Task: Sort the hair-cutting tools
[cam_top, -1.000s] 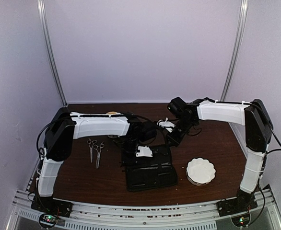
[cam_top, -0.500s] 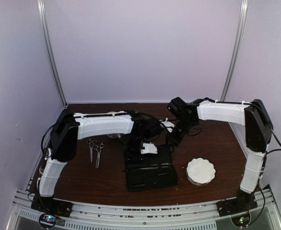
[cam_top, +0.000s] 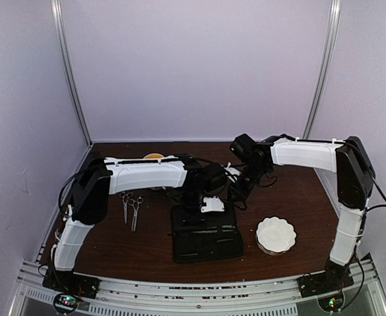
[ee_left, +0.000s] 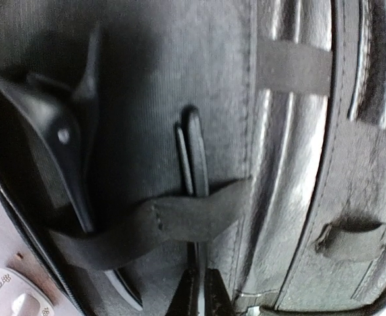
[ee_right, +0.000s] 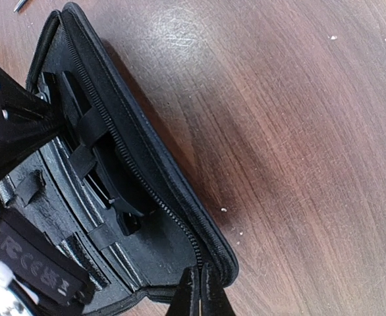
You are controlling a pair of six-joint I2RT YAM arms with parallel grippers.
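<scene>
Two silver scissors [cam_top: 130, 205] lie side by side on the table left of the open black case [cam_top: 206, 240]. Inside the case [ee_left: 298, 164], a thin black clip [ee_left: 196, 151] and a wider black clip [ee_left: 61, 151] sit under an elastic strap [ee_left: 147, 224]. My left gripper [ee_left: 199, 296] is shut on the thin clip's near end. In the top view it [cam_top: 209, 203] hangs over the case's far edge. My right gripper [ee_right: 199, 293] is shut, with its tips against the zip rim of the case [ee_right: 153, 171]. I cannot tell whether it pinches that rim.
A white scalloped dish [cam_top: 275, 235] stands right of the case. A round yellowish thing [cam_top: 153, 157] shows behind my left arm. A white patterned object [ee_left: 8, 296] sits just outside the case. Bare brown table [ee_right: 298, 131] lies right of the case.
My left arm has swung right and farther out along the case's far edge, its gripper staying shut. The right arm has not moved.
</scene>
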